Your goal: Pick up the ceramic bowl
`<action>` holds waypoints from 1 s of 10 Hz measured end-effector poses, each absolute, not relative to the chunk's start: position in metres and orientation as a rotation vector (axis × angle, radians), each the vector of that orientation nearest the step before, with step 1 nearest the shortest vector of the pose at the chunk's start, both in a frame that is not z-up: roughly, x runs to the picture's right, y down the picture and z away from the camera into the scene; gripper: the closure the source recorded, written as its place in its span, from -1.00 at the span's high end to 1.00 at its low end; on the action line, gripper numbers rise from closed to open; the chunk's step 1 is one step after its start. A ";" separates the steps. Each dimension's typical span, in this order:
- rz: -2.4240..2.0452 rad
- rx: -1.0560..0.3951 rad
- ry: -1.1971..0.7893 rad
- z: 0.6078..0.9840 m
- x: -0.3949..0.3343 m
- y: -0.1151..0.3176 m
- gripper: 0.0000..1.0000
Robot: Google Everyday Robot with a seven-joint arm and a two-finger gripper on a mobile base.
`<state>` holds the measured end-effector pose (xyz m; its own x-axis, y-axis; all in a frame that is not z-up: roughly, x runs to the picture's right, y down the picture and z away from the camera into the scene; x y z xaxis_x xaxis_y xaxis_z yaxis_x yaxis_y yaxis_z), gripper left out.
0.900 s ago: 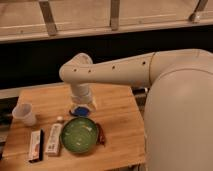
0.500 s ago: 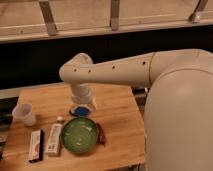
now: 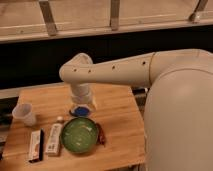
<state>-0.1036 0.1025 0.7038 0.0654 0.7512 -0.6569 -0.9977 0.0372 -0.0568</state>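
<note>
Nothing visible has moved since the earlier frames: arm, bowl and clutter all sit where they did. The white robot arm (image 3: 115, 72) reaches in from the right edge of the light wooden counter (image 3: 122, 117) and bends down at its elbow. The gripper (image 3: 85, 102) hangs below the wrist near the counter's middle, just behind the far rim of the round, glossy green ceramic bowl (image 3: 79, 135). Whether the gripper is released or clenched cannot be told from this view.

The bowl rests flat close to the front edge, about midway between the left and right edges. A small blue object (image 3: 80, 111) lies just behind it, under the wrist. A white rectangular packet (image 3: 53, 139) lies just beside its left rim, and a dark reddish wrapper (image 3: 101, 134) just beside its right rim. A translucent plastic cup (image 3: 25, 114) stands well apart, toward the left edge.

The step in hand looks like lining up for the grasp. Since the bowl is wide and shallow, a rim pinch would probably suit best. The near-side rim seems the freest, as both flanks are crowded. A glossy glaze may slip, so a deep bite over the lip and a level lift seem wise.
</note>
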 end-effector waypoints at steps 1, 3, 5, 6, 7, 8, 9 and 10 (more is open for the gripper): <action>1.441 -0.590 0.526 0.704 -0.104 0.102 0.30; 1.441 -0.590 0.526 0.704 -0.104 0.102 0.30; 1.441 -0.590 0.526 0.704 -0.104 0.102 0.30; 1.441 -0.590 0.526 0.704 -0.104 0.102 0.30; 1.442 -0.589 0.525 0.704 -0.103 0.102 0.30; 1.454 -0.592 0.513 0.701 -0.100 0.104 0.30; 1.464 -0.599 0.509 0.700 -0.096 0.108 0.30; 1.475 -0.607 0.503 0.700 -0.092 0.111 0.30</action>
